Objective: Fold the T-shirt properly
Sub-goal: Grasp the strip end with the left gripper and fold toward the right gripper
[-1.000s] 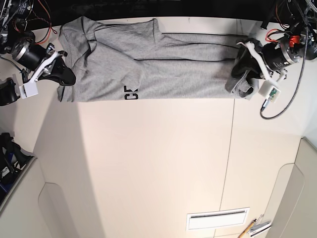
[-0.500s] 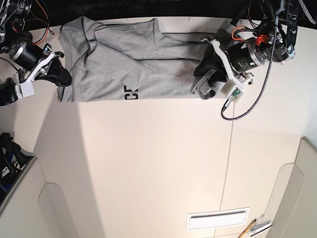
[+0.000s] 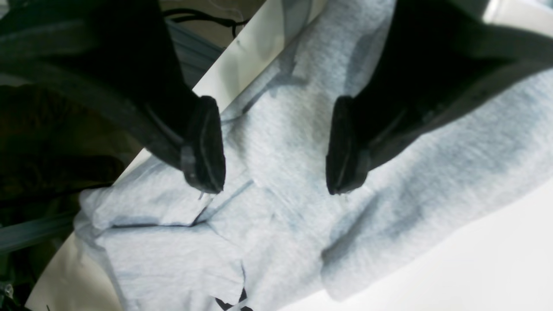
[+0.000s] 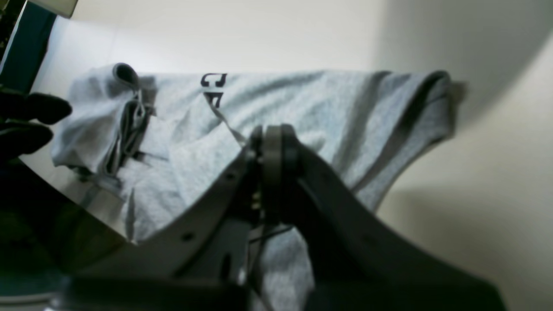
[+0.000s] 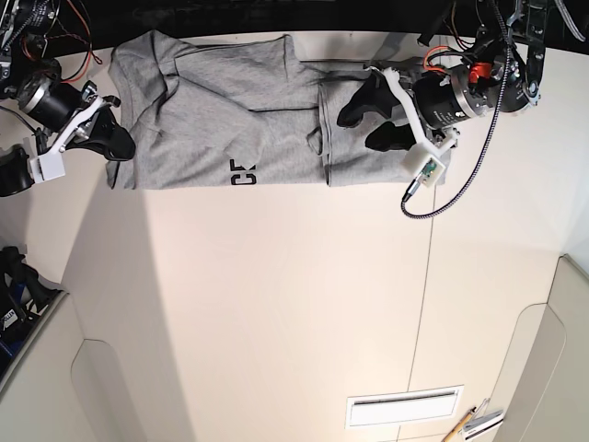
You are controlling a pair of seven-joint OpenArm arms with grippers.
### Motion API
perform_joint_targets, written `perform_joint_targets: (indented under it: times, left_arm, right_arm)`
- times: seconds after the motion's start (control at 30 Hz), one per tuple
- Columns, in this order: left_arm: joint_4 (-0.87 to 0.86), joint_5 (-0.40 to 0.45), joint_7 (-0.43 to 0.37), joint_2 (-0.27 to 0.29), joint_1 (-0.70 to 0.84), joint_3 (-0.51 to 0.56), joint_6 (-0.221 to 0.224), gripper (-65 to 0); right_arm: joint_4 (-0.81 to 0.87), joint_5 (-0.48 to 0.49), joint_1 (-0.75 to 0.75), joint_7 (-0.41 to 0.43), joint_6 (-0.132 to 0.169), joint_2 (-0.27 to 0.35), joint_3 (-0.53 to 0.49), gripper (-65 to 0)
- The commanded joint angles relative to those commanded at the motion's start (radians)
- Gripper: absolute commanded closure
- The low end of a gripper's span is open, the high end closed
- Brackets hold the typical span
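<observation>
We note the T-shirt (image 5: 230,120) lies along the far edge of the table (image 5: 294,304), its right end doubled over toward the middle; the left gripper (image 3: 274,147) hangs over that doubled part with jaws apart and nothing between them. The right gripper (image 4: 272,142) has its jaws closed at the shirt's left end, pinching no cloth. We judge the fabric light, limp and wrinkle-prone, best pinched at hems or corners.
</observation>
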Motion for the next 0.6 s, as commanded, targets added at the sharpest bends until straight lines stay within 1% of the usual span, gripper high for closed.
perform_joint_targets:
  times: [0.07, 0.1, 0.13, 0.2, 0.23, 0.27, 0.33, 0.43, 0.5, 0.53, 0.6]
  left_arm:
    - [0.000, 0.048, 0.000, 0.000, 0.000, 0.000, 0.001, -40.4]
    - [0.000, 0.069, 0.000, 0.000, 0.002, 0.000, 0.015, -40.4]
    - [0.000, 0.087, 0.000, 0.000, 0.003, 0.000, 0.032, -40.4]
    - [0.000, 0.103, 0.000, 0.000, 0.002, 0.000, 0.039, -40.4]
    - [0.000, 0.103, -0.001, 0.000, 0.002, 0.000, 0.039, -40.4]
    - [0.000, 0.103, -0.001, 0.000, 0.002, 0.000, 0.038, -40.4]
    - [0.000, 0.103, -0.001, 0.000, 0.002, 0.000, 0.038, -40.4]
    - [0.000, 0.099, -0.005, 0.000, 0.002, 0.000, 0.038, -40.4]
    - [0.000, 0.098, -0.005, 0.000, 0.002, 0.000, 0.039, -40.4]
    - [0.000, 0.098, -0.005, 0.000, 0.002, 0.000, 0.039, -40.4]
    - [0.000, 0.099, -0.005, 0.000, 0.002, 0.000, 0.039, -40.4]
  right_arm:
    - [0.000, -0.008, 0.000, 0.002, 0.000, 0.000, 0.011, 0.0]
    - [0.000, -0.016, 0.000, 0.004, -0.002, 0.000, 0.027, 0.0]
    - [0.000, -0.018, 0.000, 0.004, -0.003, 0.000, 0.053, -5.6]
    - [0.000, -0.018, 0.000, 0.003, -0.003, 0.000, 0.116, -24.4]
    - [0.000, -0.019, -0.001, 0.000, -0.003, 0.001, 0.145, -31.8]
    - [-0.001, -0.027, -0.003, -0.004, -0.003, 0.006, 0.164, -35.0]
    - [-0.006, -0.045, -0.008, -0.014, -0.003, 0.023, 0.172, -35.2]
    - [-0.054, -0.039, -0.008, -0.042, -0.003, 0.028, 0.157, -35.6]
    - [-0.123, 0.010, -0.007, -0.067, 0.002, 0.040, 0.128, -40.0]
    - [-0.158, 0.043, -0.005, -0.086, 0.005, 0.048, 0.114, -41.3]
    - [-0.217, 0.107, -0.005, -0.116, 0.019, 0.058, 0.088, -41.3]
